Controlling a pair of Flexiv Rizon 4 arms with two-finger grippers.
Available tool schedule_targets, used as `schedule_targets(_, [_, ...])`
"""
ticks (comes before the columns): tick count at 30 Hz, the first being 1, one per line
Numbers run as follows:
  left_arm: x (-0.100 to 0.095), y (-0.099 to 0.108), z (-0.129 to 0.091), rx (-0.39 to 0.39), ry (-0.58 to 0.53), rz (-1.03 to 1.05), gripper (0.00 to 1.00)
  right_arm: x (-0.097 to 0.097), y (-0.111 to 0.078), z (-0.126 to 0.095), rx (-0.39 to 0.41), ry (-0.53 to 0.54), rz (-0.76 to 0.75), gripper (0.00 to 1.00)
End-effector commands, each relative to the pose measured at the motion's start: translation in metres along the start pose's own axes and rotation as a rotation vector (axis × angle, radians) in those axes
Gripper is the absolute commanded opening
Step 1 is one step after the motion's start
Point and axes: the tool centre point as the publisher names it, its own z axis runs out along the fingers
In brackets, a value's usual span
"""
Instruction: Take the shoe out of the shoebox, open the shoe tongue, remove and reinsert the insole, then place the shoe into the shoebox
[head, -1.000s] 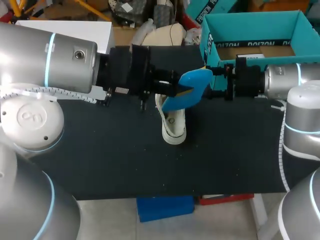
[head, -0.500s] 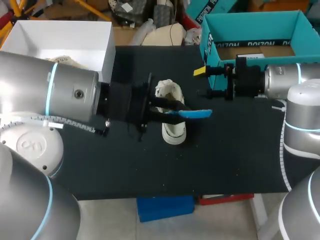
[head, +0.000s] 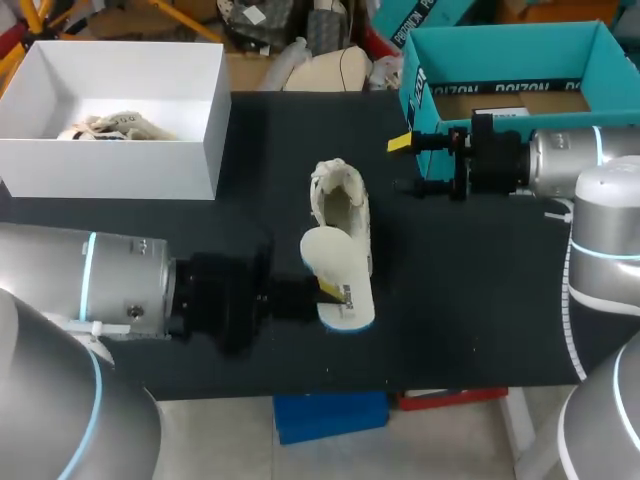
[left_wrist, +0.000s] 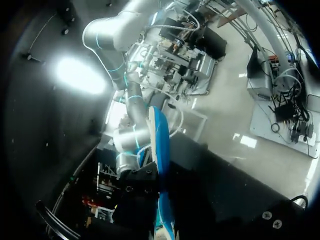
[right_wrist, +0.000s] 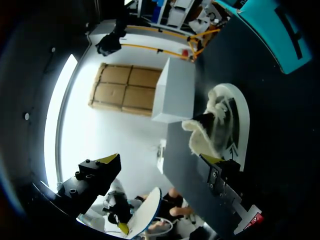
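White shoe (head: 346, 205), toe away from robot, left fingers (head: 328, 291) pinching insole (head: 335, 262) lengthwise over it, right fingers (head: 398, 143) spread, empty

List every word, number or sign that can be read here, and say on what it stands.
Teal cardboard shoebox, wall: a row of white capital letters on a black band, a brand print, seen upright: "POIZON".
White label inside it: too small to read.
Cream canvas shoe and white foam insole: no readable text.
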Motion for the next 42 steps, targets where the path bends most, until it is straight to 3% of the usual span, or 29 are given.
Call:
schedule_targets(1, [0.03,-0.012,0.0,-0.06,-0.166,0.088,0.0,-0.001,-0.001,0.002,-0.004,0.0,0.0,1.0])
schedule_targets(14, [0.03,-0.012,0.0,-0.06,-0.166,0.088,0.0,-0.001,-0.001,0.002,-0.004,0.0,0.0,1.0])
schedule_targets(18, [0.041,-0.025,0.002,-0.039,-0.234,0.211,0.0,-0.001,-0.001,0.002,-0.004,0.0,0.0,1.0])
schedule_targets(21, [0.053,-0.02,0.004,-0.051,-0.235,0.276,0.0,-0.001,-0.001,0.002,-0.004,0.0,0.0,1.0])
schedule_targets(29, [0.072,0.005,0.008,0.018,-0.234,0.368,0.0,-0.001,-0.001,0.002,-0.004,0.0,0.0,1.0])
schedule_targets(34, [0.071,0.028,0.009,0.015,-0.202,0.431,0.0,-0.001,-0.001,0.002,-0.004,0.0,0.0,1.0])
schedule_targets(42, [0.058,0.081,0.013,0.015,-0.178,0.472,0.0,-0.001,-0.001,0.002,-0.004,0.0,0.0,1.0])
